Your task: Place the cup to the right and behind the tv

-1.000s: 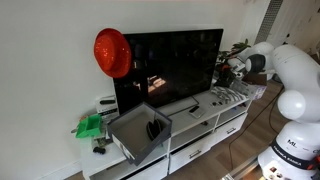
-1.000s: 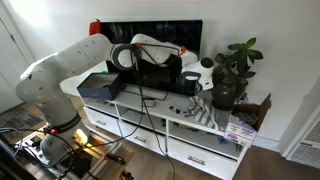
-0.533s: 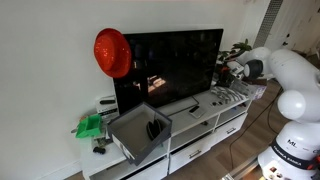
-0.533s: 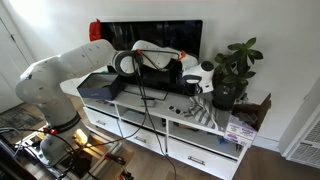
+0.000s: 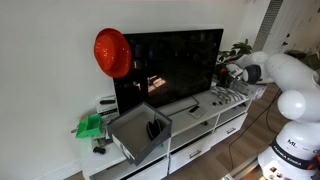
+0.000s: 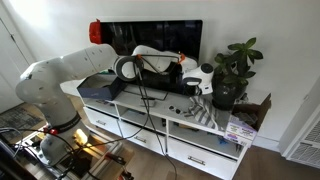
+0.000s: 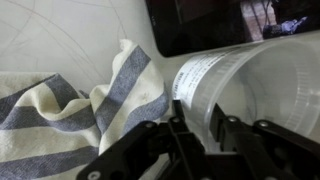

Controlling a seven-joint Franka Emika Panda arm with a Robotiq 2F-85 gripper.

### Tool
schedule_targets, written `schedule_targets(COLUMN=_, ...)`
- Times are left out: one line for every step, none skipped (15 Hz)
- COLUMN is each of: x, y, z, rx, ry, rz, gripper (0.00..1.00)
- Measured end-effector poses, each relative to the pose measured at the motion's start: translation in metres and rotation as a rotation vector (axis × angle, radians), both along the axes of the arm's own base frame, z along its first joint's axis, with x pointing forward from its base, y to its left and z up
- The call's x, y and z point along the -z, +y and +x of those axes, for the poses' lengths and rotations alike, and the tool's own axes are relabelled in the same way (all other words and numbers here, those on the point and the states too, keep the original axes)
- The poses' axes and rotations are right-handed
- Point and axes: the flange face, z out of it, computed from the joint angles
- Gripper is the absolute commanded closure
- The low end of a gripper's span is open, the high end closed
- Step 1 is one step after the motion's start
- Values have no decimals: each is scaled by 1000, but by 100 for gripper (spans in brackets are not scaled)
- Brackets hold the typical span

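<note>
We see the gripper opening around the wall of the cup, one finger inside the rim and one outside. The cup stands upright in the wrist view, its mouth toward the camera. It rests on the stand, just past the tv's lower corner and beside the cloth. In an exterior view the gripper sits between the tv's edge and the plant.

What worries us:
- The fingers are still on either side of one thin wall, so the cup could pivot or slip if they bump it.
- The tv frame is close ahead of the tool, and a careless reach behind it could knock the screen.
- The plant's leaves crowd the other side and may catch the cup.
- The cloth below the tool is bunched, so a cup nudged onto a fold would likely tip.

The cup looks like milky, semi-clear plastic, smooth and cylindrical with faint print. The cloth is soft, cream with grey stripes. The tv is flat, glossy and black.
</note>
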Motion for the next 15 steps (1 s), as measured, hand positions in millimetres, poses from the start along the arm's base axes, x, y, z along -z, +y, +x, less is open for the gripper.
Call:
schedule_targets(x=-1, y=0, z=1, rx=0, ry=-2, rz=-2, gripper=33)
schedule_targets(x=-2, y=0, z=1, rx=-4, ry=-1, rz=-6, gripper=25)
schedule_targets(x=-3, y=0, z=2, rx=-6, ry=-2, rz=-9, gripper=19)
schedule_targets(x=-6, y=-1, z=3, rx=-10, ry=-5, rz=-13, gripper=11)
schedule_targets(x=-8, y=-1, z=4, rx=-14, ry=-12, rz=-13, gripper=4)
schedule_targets(x=-11, y=-1, z=6, rx=-16, ry=-21, rz=-12, gripper=1)
schedule_targets(x=-16, y=-2, z=7, rx=-18, ry=-32, rz=-13, gripper=0)
schedule_targets(x=-20, y=-3, z=9, rx=-20, ry=-44, rz=-12, gripper=0)
schedule_targets(x=-24, y=-3, z=10, rx=-19, ry=-59, rz=-10, gripper=0)
schedule_targets(x=-29, y=-4, z=12, rx=-18, ry=-74, rz=-7, gripper=0)
schedule_targets(x=-32, y=-5, z=13, rx=-18, ry=-88, rz=-2, gripper=0)
schedule_targets(x=-34, y=-4, z=14, rx=-18, ry=-102, rz=5, gripper=0)
schedule_targets(x=-37, y=-4, z=16, rx=-18, ry=-119, rz=15, gripper=0)
schedule_targets(x=-40, y=-4, z=17, rx=-16, ry=-137, rz=22, gripper=0)
schedule_targets(x=-43, y=-4, z=19, rx=-11, ry=-155, rz=25, gripper=0)
